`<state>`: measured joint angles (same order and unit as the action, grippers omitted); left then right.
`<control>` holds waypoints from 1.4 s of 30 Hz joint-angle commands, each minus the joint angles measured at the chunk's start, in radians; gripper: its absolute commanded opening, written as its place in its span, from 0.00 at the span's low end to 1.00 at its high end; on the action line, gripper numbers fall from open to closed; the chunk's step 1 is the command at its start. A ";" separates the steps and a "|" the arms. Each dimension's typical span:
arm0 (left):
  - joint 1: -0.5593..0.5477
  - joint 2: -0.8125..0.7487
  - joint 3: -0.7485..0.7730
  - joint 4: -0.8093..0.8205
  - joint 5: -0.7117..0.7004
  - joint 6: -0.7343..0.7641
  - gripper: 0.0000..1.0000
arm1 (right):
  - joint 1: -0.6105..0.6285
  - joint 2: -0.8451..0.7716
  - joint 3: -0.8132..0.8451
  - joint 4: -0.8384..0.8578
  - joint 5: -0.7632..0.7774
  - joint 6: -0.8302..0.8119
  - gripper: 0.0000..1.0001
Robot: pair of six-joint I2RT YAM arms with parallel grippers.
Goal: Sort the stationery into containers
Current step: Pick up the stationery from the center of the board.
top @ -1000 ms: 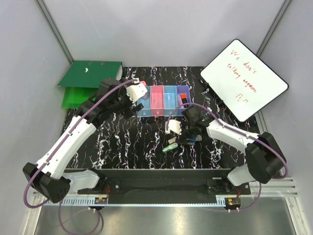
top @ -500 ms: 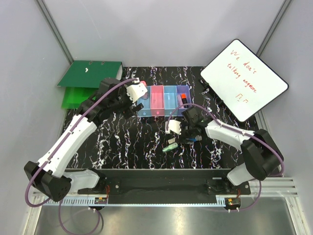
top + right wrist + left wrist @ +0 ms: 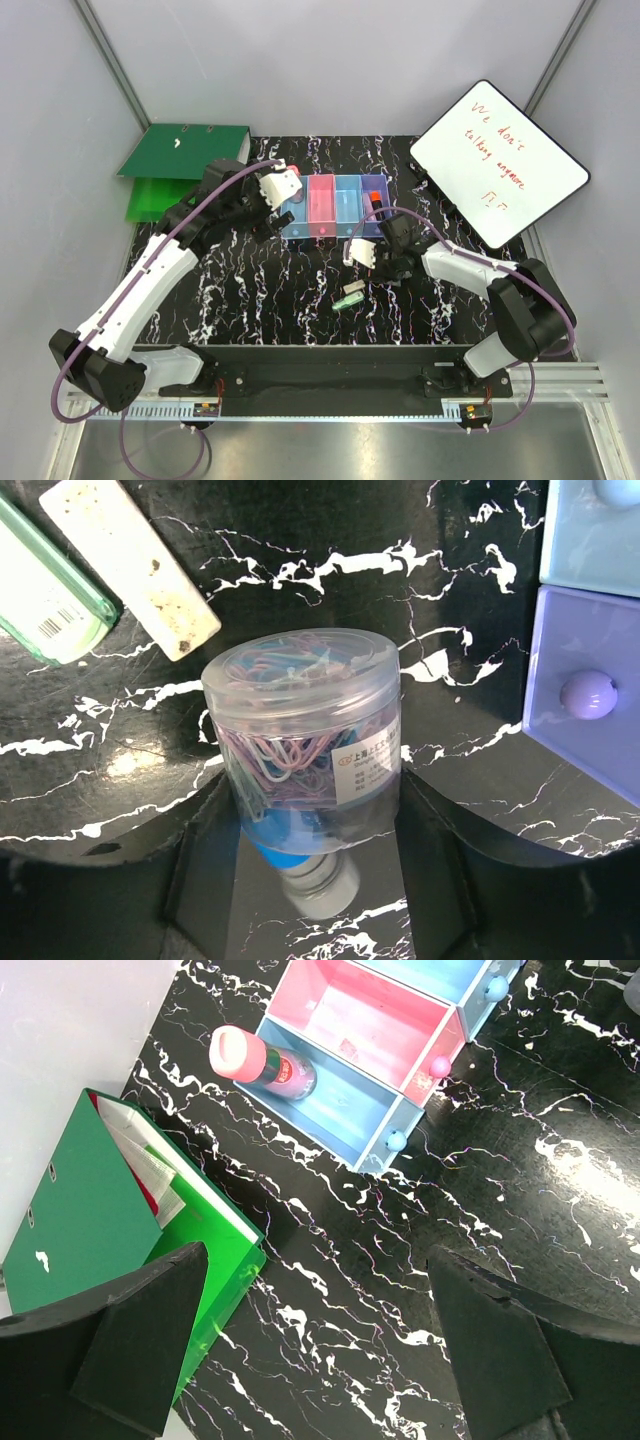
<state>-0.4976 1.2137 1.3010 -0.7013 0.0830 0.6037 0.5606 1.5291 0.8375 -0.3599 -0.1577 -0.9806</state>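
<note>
The containers (image 3: pixel 335 205), a joined row of blue, pink, blue and purple bins, stand at the back of the table. A pink-capped tube (image 3: pixel 262 1060) lies in the left blue bin (image 3: pixel 340 1100), and an orange piece (image 3: pixel 376 203) sits in the purple bin (image 3: pixel 590 690). My right gripper (image 3: pixel 315 810) is shut on a clear tub of paper clips (image 3: pixel 300 720), just in front of the purple bin. A blue-capped piece (image 3: pixel 310 875) shows blurred under the tub. A green piece (image 3: pixel 45 590) and a beige piece (image 3: pixel 130 565) lie on the table to the left. My left gripper (image 3: pixel 320 1360) hangs open and empty near the left blue bin.
Green binders (image 3: pixel 180 165) lie at the back left, close beside my left gripper (image 3: pixel 275 185). A whiteboard (image 3: pixel 498 160) leans at the back right. The table (image 3: pixel 260 290) is black with white veins.
My right gripper has come down to the paper-clip tub and closed on it. The left arm has not moved.
</note>
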 commanded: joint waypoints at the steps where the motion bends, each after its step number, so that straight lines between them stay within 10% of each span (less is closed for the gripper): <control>1: 0.005 0.009 0.035 0.043 0.034 0.001 0.99 | -0.004 -0.024 0.029 0.044 -0.002 0.007 0.68; 11: 0.005 0.029 0.044 0.043 0.041 0.002 0.99 | -0.004 0.000 0.057 0.027 -0.029 -0.012 0.70; 16: 0.005 0.032 0.046 0.043 0.040 0.004 0.99 | -0.002 0.008 0.061 0.024 -0.034 -0.021 0.32; 20: 0.007 0.035 0.038 0.043 0.049 0.001 0.99 | -0.002 -0.003 0.060 0.015 -0.031 -0.012 0.19; 42: 0.005 0.098 0.000 0.043 0.267 -0.114 0.99 | -0.002 -0.265 0.153 -0.034 0.027 0.174 0.18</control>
<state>-0.4953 1.2903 1.2980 -0.7013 0.2131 0.5537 0.5610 1.3754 0.9421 -0.4210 -0.1654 -0.8803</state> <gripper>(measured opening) 0.987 0.508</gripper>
